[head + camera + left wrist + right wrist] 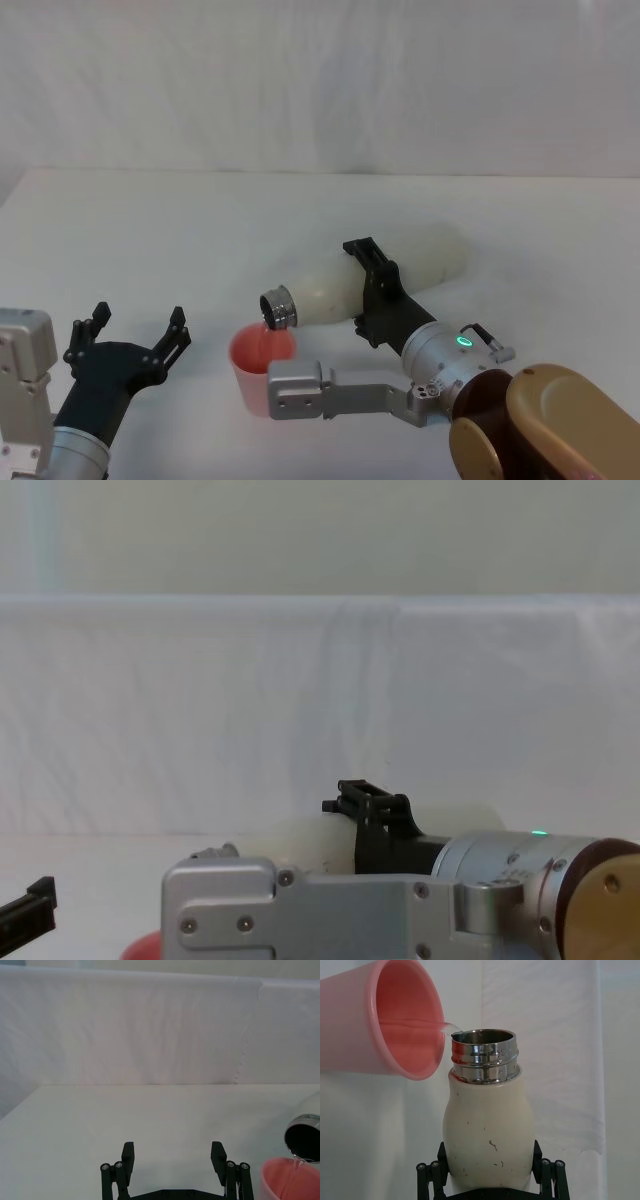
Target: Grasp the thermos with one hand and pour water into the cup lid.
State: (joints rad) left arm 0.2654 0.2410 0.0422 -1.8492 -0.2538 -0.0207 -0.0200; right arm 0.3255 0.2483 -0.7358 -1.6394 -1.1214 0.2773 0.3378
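The cream-white thermos [390, 268] is tipped nearly level above the table, its steel neck [278, 308] over the rim of the salmon-pink cup lid [260, 352]. My right gripper [370, 290] is shut on the thermos body. In the right wrist view a thin stream of water [446, 1027] runs from the thermos [490, 1125] mouth into the cup lid [395, 1025]. My left gripper [138, 318] hovers open to the left of the cup lid, holding nothing. The left wrist view shows its open fingers [128, 1154], with the cup lid [290, 1179] and the thermos mouth [303, 1136] off to one side.
A white table [200, 230] stretches to a white cloth backdrop [320, 80]. My right arm's silver link [300, 390] lies just in front of the cup lid. In the chest view that link [300, 910] blocks most of the thermos [300, 838].
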